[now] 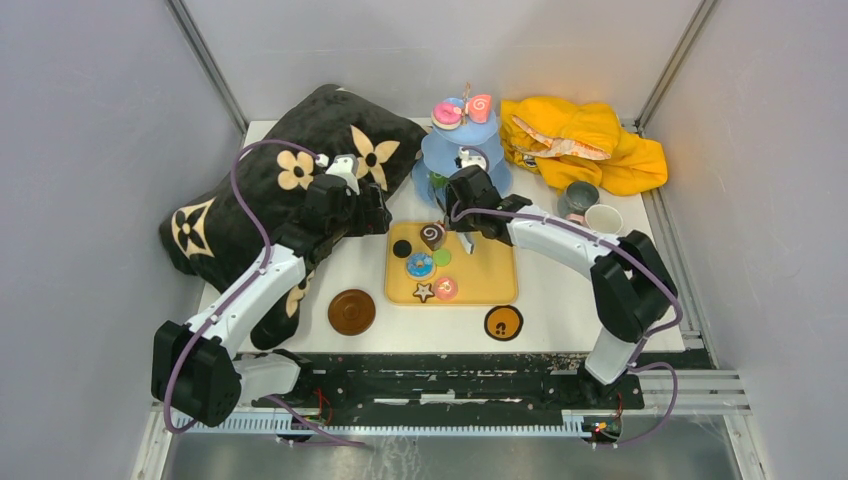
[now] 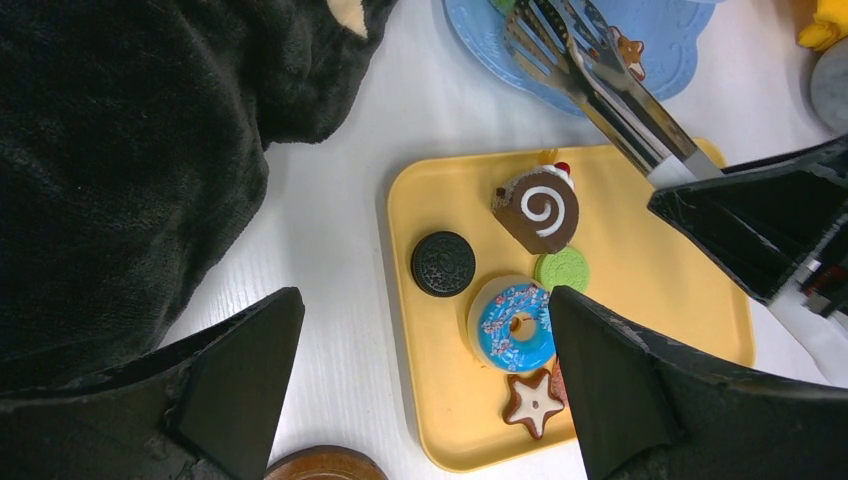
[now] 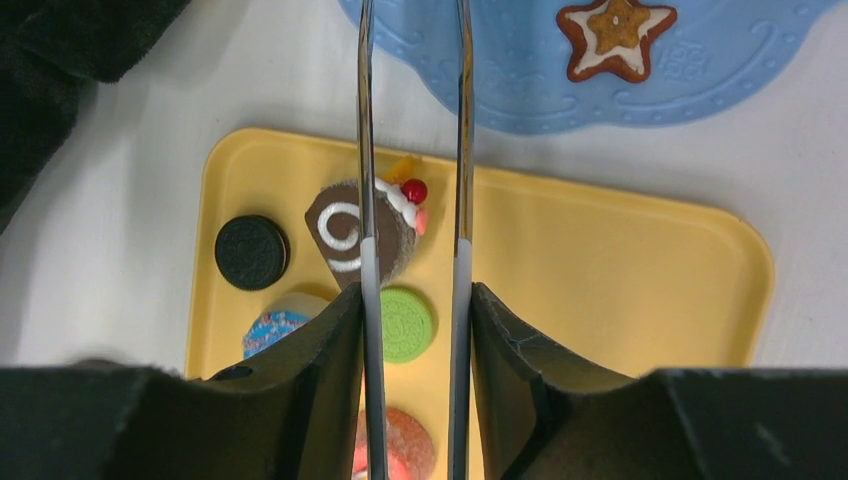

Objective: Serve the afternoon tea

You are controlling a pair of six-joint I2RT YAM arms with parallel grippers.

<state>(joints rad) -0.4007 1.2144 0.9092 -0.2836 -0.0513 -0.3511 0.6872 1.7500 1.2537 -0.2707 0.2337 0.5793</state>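
Note:
The light-blue three-tier stand [image 1: 462, 152] stands at the back with pink swirl sweets [image 1: 462, 110] on top and a star biscuit [image 3: 615, 35] on its bottom tier [image 3: 500, 85]. On the yellow tray [image 1: 485, 275] lie a chocolate roll [image 2: 540, 210], black cookie [image 2: 443, 263], blue donut [image 2: 515, 325], green cookie [image 2: 562, 268] and star biscuit [image 2: 532, 403]. My right gripper [image 3: 415, 300] is shut on metal tongs [image 3: 462, 150], whose arms are apart and reach over the roll toward the stand. My left gripper [image 2: 425, 298] is open and empty above the tray's left edge.
A black plush cushion [image 1: 290, 190] fills the left side. A yellow cloth [image 1: 585, 145] lies at the back right, with the grey mug [image 1: 579, 197] and pale cup [image 1: 603, 219] in front of it. Brown coasters [image 1: 351, 311] [image 1: 503, 322] lie near the front edge.

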